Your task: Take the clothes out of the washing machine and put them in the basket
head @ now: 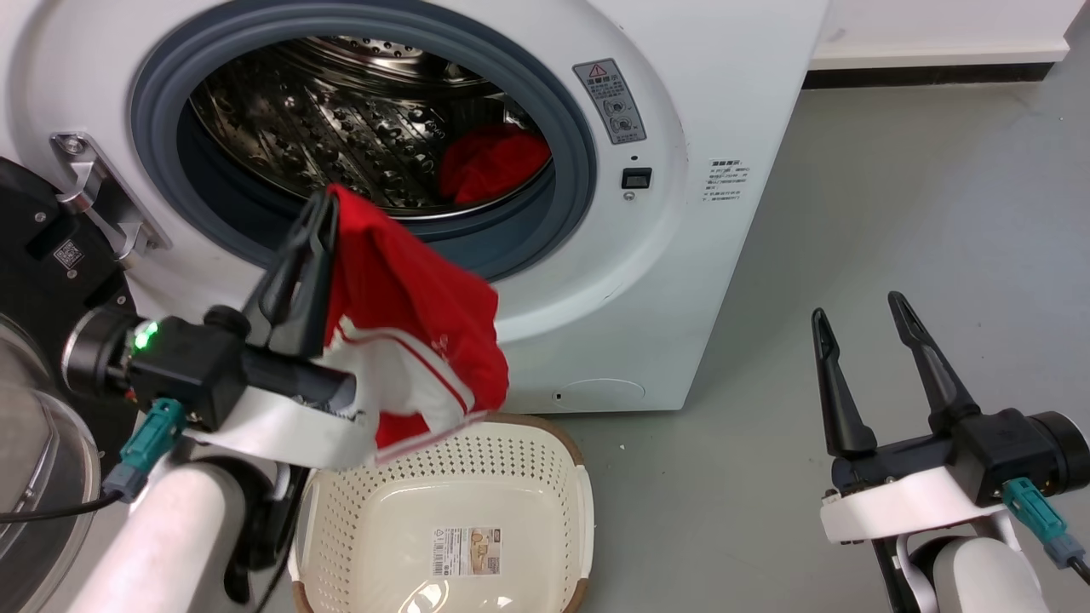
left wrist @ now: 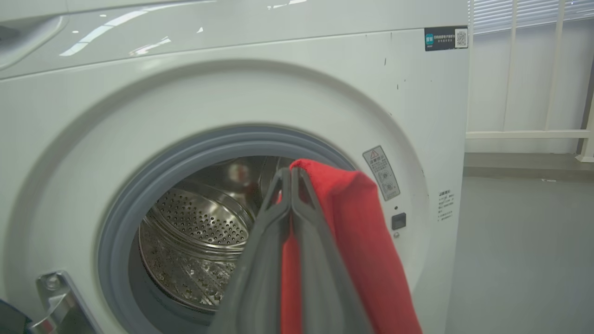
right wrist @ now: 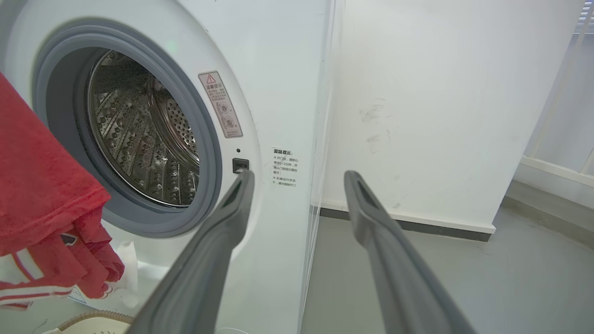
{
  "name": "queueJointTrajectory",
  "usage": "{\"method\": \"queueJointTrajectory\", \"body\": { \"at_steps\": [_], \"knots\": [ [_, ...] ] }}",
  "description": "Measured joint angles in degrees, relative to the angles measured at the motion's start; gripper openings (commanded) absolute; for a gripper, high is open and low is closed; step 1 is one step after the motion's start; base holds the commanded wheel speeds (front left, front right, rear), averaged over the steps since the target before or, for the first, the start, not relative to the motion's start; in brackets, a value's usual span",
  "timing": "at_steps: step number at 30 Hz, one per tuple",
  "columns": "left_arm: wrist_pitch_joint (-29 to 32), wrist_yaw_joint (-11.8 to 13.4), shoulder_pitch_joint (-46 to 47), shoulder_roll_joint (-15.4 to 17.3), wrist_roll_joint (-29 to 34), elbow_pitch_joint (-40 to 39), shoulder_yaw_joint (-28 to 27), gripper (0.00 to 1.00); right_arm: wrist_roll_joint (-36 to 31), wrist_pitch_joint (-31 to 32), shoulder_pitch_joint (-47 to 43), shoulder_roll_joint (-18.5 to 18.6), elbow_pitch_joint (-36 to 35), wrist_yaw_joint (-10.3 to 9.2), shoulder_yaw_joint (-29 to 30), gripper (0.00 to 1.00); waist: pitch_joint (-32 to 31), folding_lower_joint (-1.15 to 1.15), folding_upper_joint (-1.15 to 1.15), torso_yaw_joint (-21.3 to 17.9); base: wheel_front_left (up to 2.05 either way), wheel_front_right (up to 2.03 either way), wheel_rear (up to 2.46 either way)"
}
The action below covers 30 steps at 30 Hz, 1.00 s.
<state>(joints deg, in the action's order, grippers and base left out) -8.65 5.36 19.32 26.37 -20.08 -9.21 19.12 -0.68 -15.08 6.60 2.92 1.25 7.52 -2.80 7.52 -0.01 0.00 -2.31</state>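
Red garment (head: 409,315) in left gripper (head: 326,201), seemingly over basket (head: 528,447).

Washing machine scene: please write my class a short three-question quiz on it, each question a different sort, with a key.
1. How many garments lie in the basket?
2. True or false: the left gripper is shut on a red garment.
3. The other red garment lies: A in the drum; B in the basket; C on the floor.
Key: 1 none; 2 true; 3 A.
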Motion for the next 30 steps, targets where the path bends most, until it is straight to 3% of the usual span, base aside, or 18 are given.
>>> {"method": "queueJointTrajectory", "body": {
  "at_steps": [4,9,16,30],
  "knots": [
    [3.15,-0.01,-3.80,0.21,-1.51,0.83,1.48,0.00,0.00,0.00,-0.06,0.00,-0.10,0.00,0.15,1.00,0.50,0.00,0.00,0.12,0.00,0.00,0.00],
    [5.23,-1.67,-6.31,-0.20,-3.45,7.95,4.03,0.00,0.04,0.00,0.34,0.00,-0.26,0.00,-0.19,1.00,2.19,0.01,0.00,-0.55,0.00,0.00,0.00],
    [3.85,-4.81,-5.26,-1.76,-4.42,24.75,6.04,0.00,0.19,0.00,2.18,0.00,-1.10,0.00,-0.99,1.00,6.31,0.01,0.00,-2.86,0.00,0.00,0.00],
    [-0.41,-9.22,9.61,-5.87,-3.86,58.26,7.99,0.00,1.09,0.00,6.04,0.03,-4.25,-0.01,-2.15,1.00,19.15,0.02,0.00,-8.87,0.00,0.00,0.00]
  ]
}}
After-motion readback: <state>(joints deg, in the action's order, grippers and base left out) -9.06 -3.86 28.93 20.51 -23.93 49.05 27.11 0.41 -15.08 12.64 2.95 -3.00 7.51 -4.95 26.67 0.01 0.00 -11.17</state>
